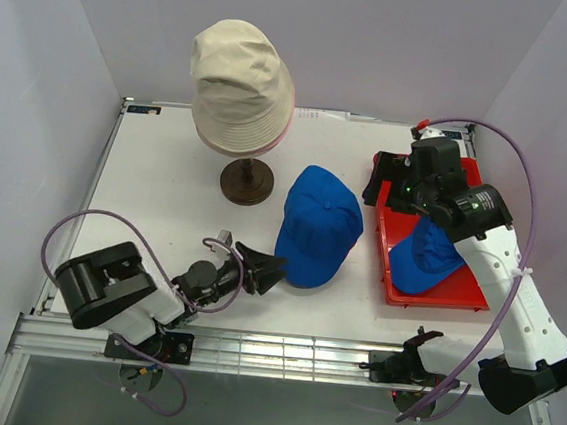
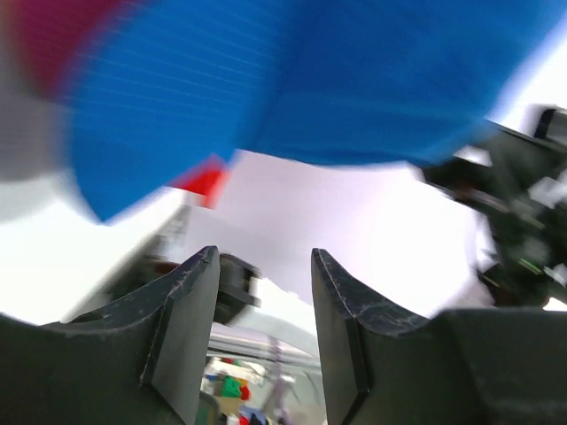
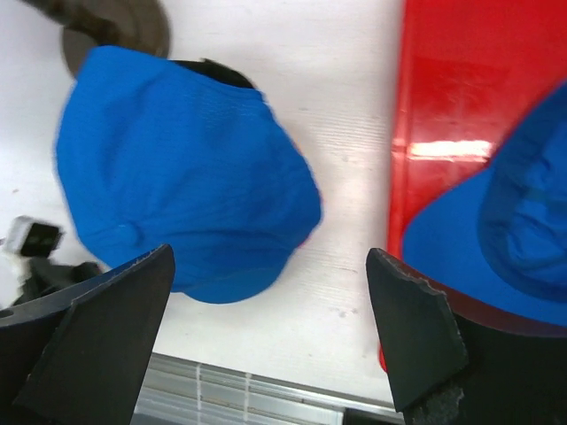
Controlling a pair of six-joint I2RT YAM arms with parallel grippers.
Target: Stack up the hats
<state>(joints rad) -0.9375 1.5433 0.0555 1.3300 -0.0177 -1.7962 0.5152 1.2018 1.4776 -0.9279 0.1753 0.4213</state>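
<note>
Two blue caps are showing: the first blue cap [image 1: 319, 226] is lying mid-table [image 1: 156, 180], the second blue cap [image 1: 425, 258] is sitting in the red tray [image 1: 437, 291] at right. One beige bucket hat [image 1: 238, 83] is perching above the brown stand [image 1: 246, 182], one pink brim [image 1: 227, 150] peeking out beneath it. The left claw [image 2: 264, 258] is lying low just beside the first cap, partly spread, gripping nothing. The right claw [image 3: 270, 328] is hanging over the tray's far end, spread wide, empty.

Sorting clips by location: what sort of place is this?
Probably a robot test booth in a lab: a left arm and right arm mounted at the edge of a white table, plain walls closing it in, and a beige bucket hat staged on a stand.
</note>
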